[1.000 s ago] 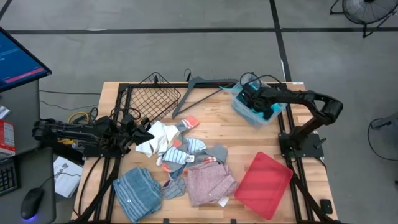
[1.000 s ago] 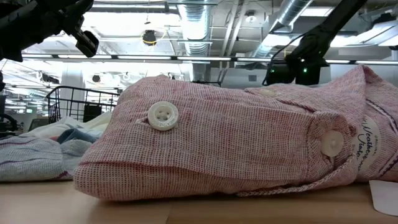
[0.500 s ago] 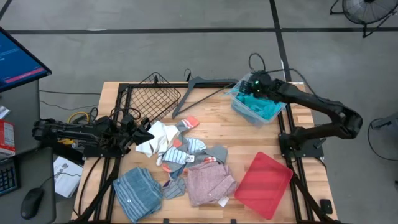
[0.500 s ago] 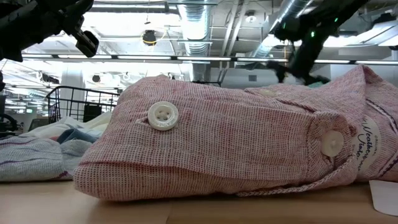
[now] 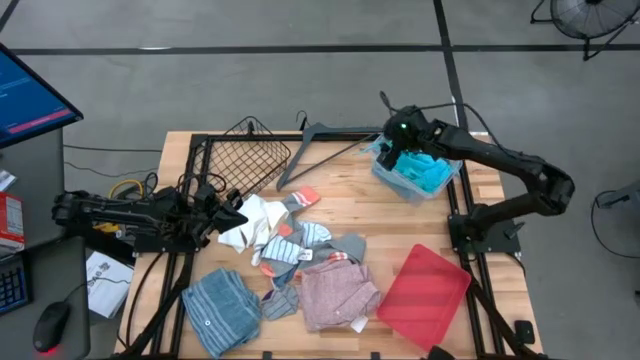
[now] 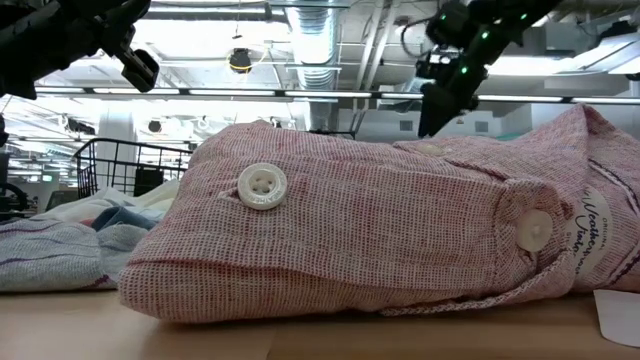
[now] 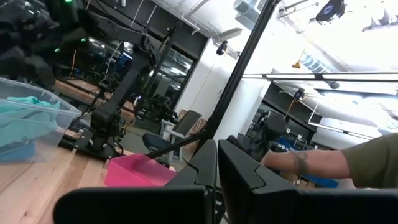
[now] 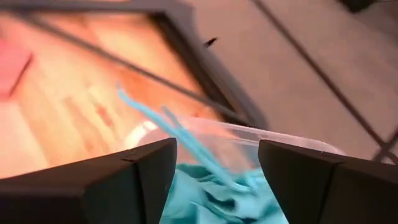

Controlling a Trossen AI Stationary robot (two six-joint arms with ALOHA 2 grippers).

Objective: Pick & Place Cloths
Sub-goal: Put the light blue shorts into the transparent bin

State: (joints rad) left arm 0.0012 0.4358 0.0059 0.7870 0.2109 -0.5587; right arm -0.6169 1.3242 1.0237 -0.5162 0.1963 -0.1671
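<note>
The cloths lie heaped in the middle of the table: a pink checked shirt (image 5: 335, 290) (image 6: 380, 230), a blue-grey striped piece (image 5: 220, 305), a white one (image 5: 258, 222), and socks with orange trim (image 5: 300, 198). A turquoise cloth (image 5: 428, 172) (image 8: 211, 186) lies in a clear bin (image 5: 400, 185) at the far right. My right gripper (image 5: 392, 150) (image 8: 217, 149) hangs open just above the bin's left end, its fingers apart over the turquoise cloth. My left gripper (image 5: 238, 213) (image 7: 217, 168) is shut at the table's left, raised beside the white cloth.
A black wire basket (image 5: 245, 155) and a dark grey hanger (image 5: 320, 140) lie at the far edge. A flat red tray (image 5: 425, 295) sits near the front right. Black frame rails (image 5: 195, 170) border the table. A person's forearm (image 7: 323, 163) shows beyond the table.
My right gripper has risen out of the clear bin and drifted a little toward the table's left and far edge. The turquoise cloth stays in the bin, now uncovered. The left arm and the heap have kept still.
</note>
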